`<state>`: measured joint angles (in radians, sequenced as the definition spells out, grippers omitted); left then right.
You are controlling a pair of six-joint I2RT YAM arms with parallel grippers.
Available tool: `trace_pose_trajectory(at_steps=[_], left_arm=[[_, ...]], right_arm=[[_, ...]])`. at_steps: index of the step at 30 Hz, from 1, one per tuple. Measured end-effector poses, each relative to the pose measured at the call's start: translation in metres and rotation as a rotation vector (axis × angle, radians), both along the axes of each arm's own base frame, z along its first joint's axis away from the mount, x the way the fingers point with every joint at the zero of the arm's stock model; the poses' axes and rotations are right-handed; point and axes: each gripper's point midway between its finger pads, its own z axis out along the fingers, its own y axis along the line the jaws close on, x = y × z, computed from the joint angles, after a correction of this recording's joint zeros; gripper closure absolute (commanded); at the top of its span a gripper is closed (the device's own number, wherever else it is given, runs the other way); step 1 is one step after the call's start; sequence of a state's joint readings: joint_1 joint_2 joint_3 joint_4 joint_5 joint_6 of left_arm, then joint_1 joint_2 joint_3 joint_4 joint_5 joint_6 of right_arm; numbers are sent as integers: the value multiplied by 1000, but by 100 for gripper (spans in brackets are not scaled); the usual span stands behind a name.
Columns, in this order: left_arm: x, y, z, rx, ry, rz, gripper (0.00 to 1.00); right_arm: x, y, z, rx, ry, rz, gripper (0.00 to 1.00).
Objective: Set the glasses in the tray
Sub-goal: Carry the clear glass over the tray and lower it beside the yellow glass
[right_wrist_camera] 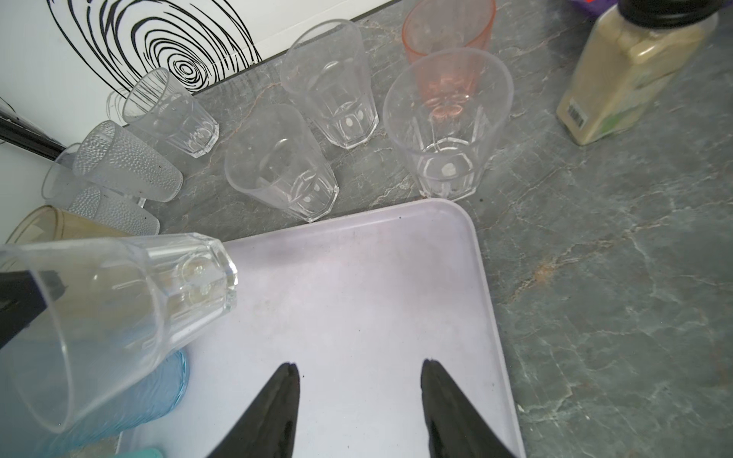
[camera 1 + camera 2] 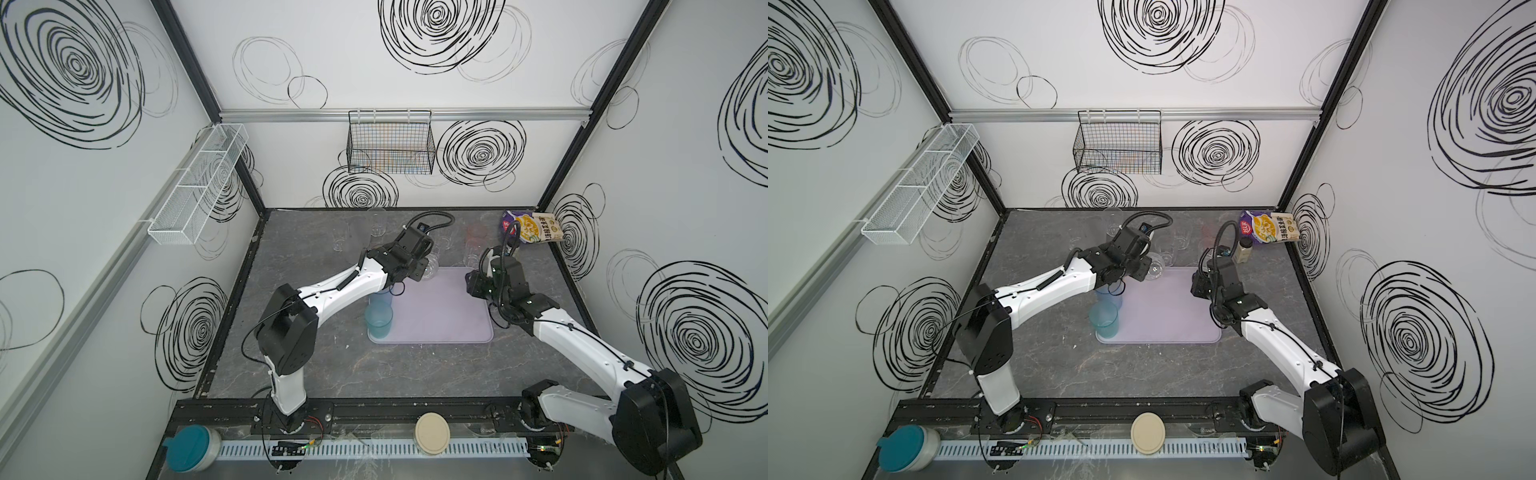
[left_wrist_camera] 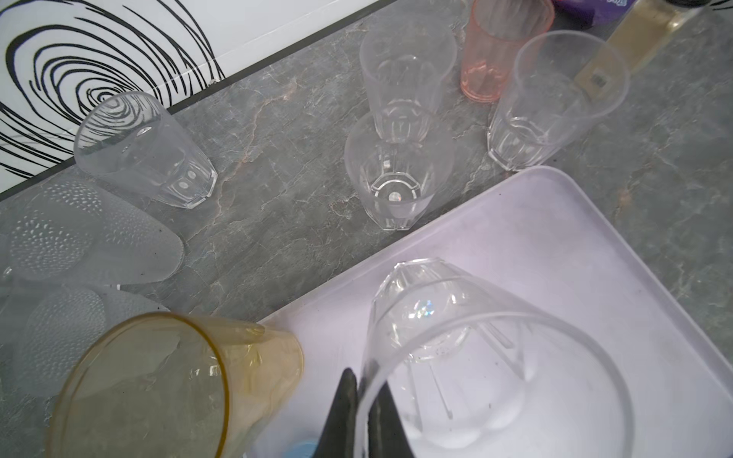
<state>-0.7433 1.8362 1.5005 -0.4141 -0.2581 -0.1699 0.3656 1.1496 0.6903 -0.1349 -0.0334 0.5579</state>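
The pale lilac tray lies mid-table. My left gripper is shut on the rim of a clear glass, which hangs tilted above the middle of the tray's far edge. A teal glass, a blue glass and an amber glass stand on the tray's left side. My right gripper is open over the tray's right part and holds nothing. Behind the tray several clear glasses, a pink glass and two frosted glasses stand on the table.
A cream bottle with a dark cap and a snack bag sit at the back right. A black wire basket and a white mesh shelf hang on the walls. A teal-lidded tub and a cream lid rest at the front edge.
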Motion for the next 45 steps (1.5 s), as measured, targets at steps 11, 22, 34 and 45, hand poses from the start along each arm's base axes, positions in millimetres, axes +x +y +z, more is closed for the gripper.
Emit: trace_pose_trajectory(at_steps=[11,22,34,45], left_arm=[[-2,0,-63,128,105,-42,98],[8,1,-53,117,85,-41,68],[10,9,28,0,-64,-35,49],[-7,139,100,-226,-308,211,37]], right_arm=[[-1,29,-22,32,57,66,46],[-4,60,-42,25,124,136,46],[-14,92,-67,29,190,209,46],[7,122,-80,44,211,232,46]])
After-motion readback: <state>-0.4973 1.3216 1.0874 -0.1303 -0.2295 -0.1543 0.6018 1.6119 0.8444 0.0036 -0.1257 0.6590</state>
